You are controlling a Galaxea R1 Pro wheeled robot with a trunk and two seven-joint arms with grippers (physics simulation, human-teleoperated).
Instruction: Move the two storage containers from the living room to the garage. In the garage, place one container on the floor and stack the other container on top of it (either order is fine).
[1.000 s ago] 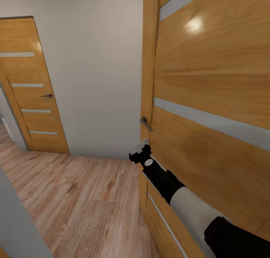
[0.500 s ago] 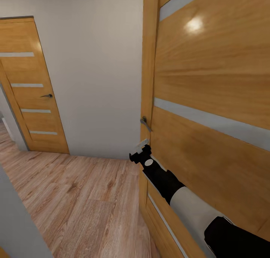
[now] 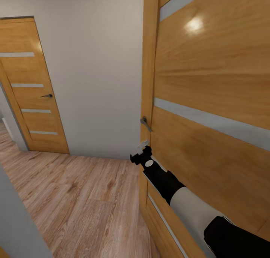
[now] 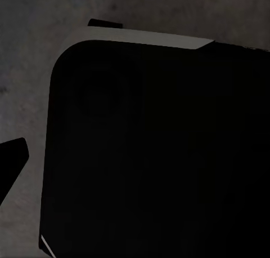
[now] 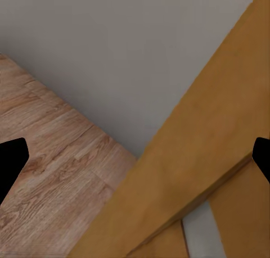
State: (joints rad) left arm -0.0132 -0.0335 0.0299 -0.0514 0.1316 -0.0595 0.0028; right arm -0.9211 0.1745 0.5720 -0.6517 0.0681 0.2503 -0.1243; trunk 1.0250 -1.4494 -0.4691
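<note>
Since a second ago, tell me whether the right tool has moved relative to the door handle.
Yes, slightly. In the head view the right tool has dropped a little, away from the door handle, which stays put on the near wooden door.

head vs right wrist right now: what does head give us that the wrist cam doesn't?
Head view alone: the right arm reaching toward the near door, its claw just below the door handle, plus a second closed wooden door down the hall.

Right wrist view alone: a close look at the door's edge, with the claw's dark fingertips spread at the frame's sides, nothing between them.

Both: the near wooden door, the pale wall and the wood plank floor.
</note>
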